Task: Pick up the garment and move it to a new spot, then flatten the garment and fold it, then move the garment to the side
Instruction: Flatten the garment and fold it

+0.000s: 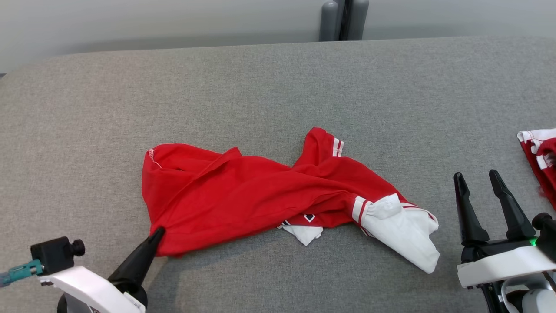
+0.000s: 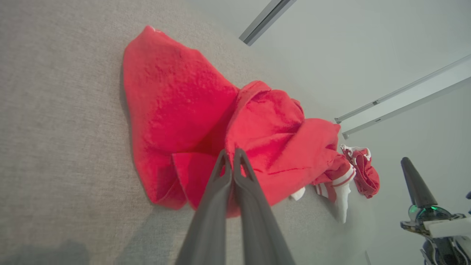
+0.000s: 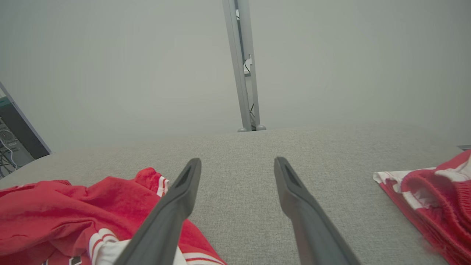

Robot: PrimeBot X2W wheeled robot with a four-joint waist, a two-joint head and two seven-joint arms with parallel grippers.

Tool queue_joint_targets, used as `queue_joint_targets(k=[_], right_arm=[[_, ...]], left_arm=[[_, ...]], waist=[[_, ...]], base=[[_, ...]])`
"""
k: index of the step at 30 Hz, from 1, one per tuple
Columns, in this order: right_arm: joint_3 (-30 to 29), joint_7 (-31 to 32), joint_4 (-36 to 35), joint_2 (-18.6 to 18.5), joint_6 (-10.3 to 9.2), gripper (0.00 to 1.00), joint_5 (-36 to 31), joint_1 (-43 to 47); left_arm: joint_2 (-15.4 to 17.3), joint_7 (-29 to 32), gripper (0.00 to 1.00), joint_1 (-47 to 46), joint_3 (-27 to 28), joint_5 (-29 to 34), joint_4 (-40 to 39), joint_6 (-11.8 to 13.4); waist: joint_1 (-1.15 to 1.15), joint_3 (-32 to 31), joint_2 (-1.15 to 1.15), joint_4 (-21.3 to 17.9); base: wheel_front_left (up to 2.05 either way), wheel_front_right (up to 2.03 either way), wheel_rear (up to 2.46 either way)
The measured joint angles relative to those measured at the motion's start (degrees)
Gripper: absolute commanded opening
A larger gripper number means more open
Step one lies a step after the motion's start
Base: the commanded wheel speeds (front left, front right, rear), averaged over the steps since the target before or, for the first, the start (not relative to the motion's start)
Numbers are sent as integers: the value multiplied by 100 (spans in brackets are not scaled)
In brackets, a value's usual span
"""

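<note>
The red garment (image 1: 243,195) with white striped trim lies crumpled, stretched sideways across the grey fabric surface (image 1: 278,87).

**Crumpled red knit garment** (image 1: 243,195): bright red body. White sleeve panel at one end. Cuffs banded in white and red stripes. White stitching along one hem. Small black-and-white diamond motif at the lower edge.

**Grey woven fabric table cover** (image 1: 278,78): mottled mid-grey, no pattern.

**Red-and-white knitted garment** (image 1: 541,152): deep red with white bands and trim.

**Left gripper** (image 1: 157,231): black fingers, white wrist shell, black camera block (image 1: 56,252), teal fitting (image 1: 19,271).

**Right gripper** (image 1: 476,174): black fingers, white shell, small green light (image 1: 532,242).

**Pale wall** (image 1: 130,21): plain grey-green.

**Upright grey metal post** (image 1: 330,19): grey with a dark centre gap.
</note>
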Motion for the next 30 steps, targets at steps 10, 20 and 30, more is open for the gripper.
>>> queue_joint_targets(k=[10,20,30], right_arm=[[-181,69,-71,11,0,100,-166,7],[-357,122,-215,133,0,100,-479,4],[-297,256,-265,177,0,100,-689,86]], left_arm=[[-311,-892,100,-297,60,294,407,-213],[-308,-2363,100,-744,238,2273,447,533],[-439,-2472,100,-510,51,3786,-279,1352]], waist=[[0,-74,0,26],[0,-195,0,69],[0,-427,0,95]], base=[[0,0,0],[0,0,0],[0,0,0]])
